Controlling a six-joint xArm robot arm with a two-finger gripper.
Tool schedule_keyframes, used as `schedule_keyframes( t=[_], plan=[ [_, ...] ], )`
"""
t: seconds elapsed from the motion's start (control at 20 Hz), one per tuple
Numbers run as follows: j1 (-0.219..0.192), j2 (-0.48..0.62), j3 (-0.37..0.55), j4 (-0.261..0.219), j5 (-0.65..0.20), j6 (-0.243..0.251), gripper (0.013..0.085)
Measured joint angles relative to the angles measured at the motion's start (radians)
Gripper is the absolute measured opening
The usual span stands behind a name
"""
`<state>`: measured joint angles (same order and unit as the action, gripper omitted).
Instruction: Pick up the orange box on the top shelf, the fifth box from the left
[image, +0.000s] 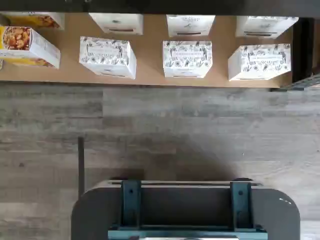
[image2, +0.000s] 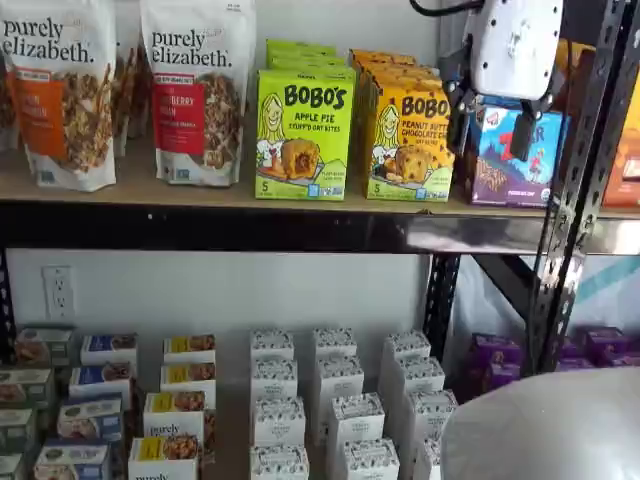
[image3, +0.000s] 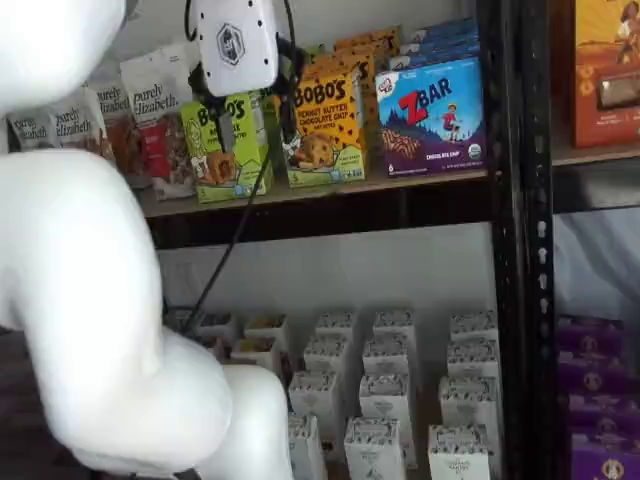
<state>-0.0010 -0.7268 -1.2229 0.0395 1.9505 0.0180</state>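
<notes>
We see the arm raised in front of the top shelf (image2: 200, 205), its white gripper body hanging from the upper edge in both shelf views. The jaws (image2: 492, 128) point downward; two black fingers (image2: 523, 135) show with a plain gap between them, so the jaws stand spread and hold nothing. In a shelf view they hang just in front of the blue-purple ZBar box (image2: 510, 160), at about three o'clock from the orange box (image2: 408, 140). A black cable (image3: 225, 250) trails down from the gripper past the shelf's front rail. A large white arm link (image3: 90, 300) fills the near side of a shelf view.

The orange box stands upright at the front edge of the top shelf, heading a row of like cartons behind it. It is orange-yellow, marked BOBO'S in dark letters, with a cartoon girl, an oat bite picture and a green strip along its base. The lime-green Apple Pie box (image2: 303, 135) stands just beside it at nine o'clock, the ZBar box at three o'clock. The jaws do not touch it.
</notes>
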Motion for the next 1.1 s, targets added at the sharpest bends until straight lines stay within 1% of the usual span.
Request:
schedule_keyframes(
  t=[0.05,0.15,0.2,0.35,0.55,0.65,0.8,0.95,1.05,1.1],
  plan=[
    [0.003,0.010,-0.010,-0.003,0.018,0.001,0.0850],
    [0.026,0.097,-0.090,-0.029,0.166,0.009,0.0850],
    [0.028,0.111,-0.104,-0.033,0.196,0.010,0.0850],
    [0.039,0.117,-0.110,-0.042,0.211,0.016,0.0850],
    [0.055,0.113,-0.106,-0.052,0.204,0.027,0.0850],
    [0.055,0.107,-0.100,-0.039,0.183,0.035,0.0850],
    [0.072,0.092,-0.081,-0.036,0.120,0.055,0.0850],
    [0.097,0.066,-0.047,-0.044,0.010,0.079,0.0850],
    [0.092,0.051,-0.026,-0.032,-0.063,0.080,0.0850],
    [0.092,0.053,-0.025,-0.032,-0.085,0.081,0.0850]
  ],
)
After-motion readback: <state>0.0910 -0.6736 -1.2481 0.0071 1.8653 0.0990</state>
